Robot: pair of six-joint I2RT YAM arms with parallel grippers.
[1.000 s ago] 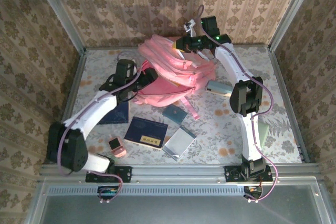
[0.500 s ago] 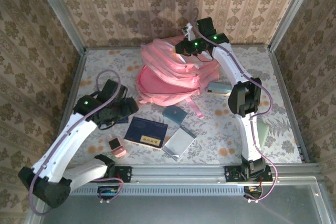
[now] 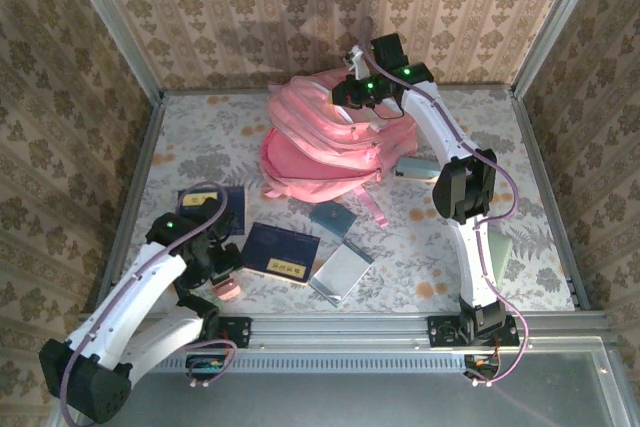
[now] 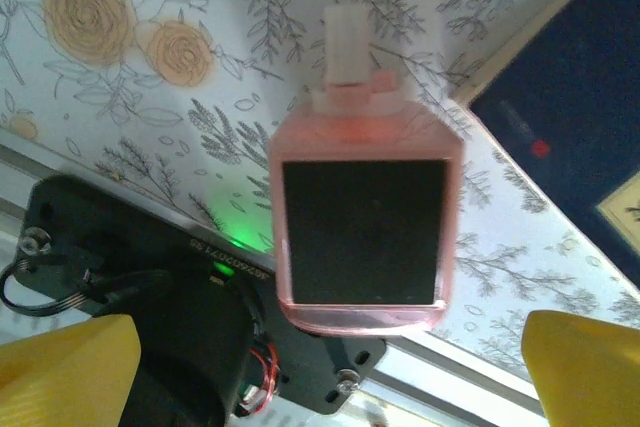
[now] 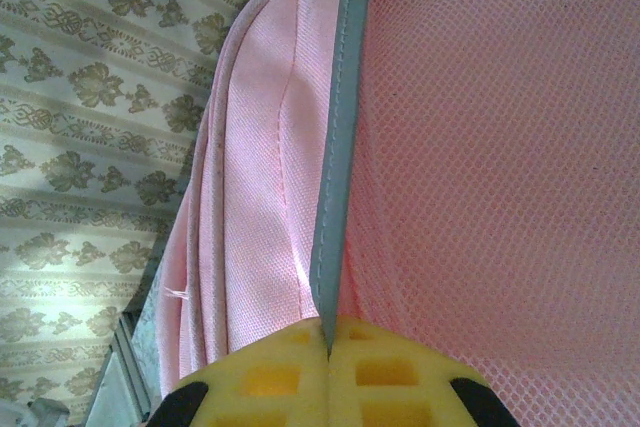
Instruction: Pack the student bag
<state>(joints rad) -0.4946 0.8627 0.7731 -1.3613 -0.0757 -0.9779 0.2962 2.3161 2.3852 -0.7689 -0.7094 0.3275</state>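
Top external view: a second ago my left arm lay against the student bag [image 3: 320, 142]. Now it has drawn back to the near left corner of the table [image 3: 420, 247], uncovering a navy book [image 3: 212, 209]. My left gripper [image 3: 212, 265] hangs released above a small pink bottle [image 3: 228, 288]. In the left wrist view its yellow foam pads [image 4: 70, 372] stand wide apart either side of that bottle [image 4: 360, 232], which is flat and rectangular with a black label and a white cap, perhaps plastic; the picture is blurred.

My right gripper [image 3: 347, 95] stays clenched on the bag's top edge, near the far wall. In the right wrist view its pads [image 5: 270, 382] pinch a grey piping strip between smooth pink cloth and pink mesh.
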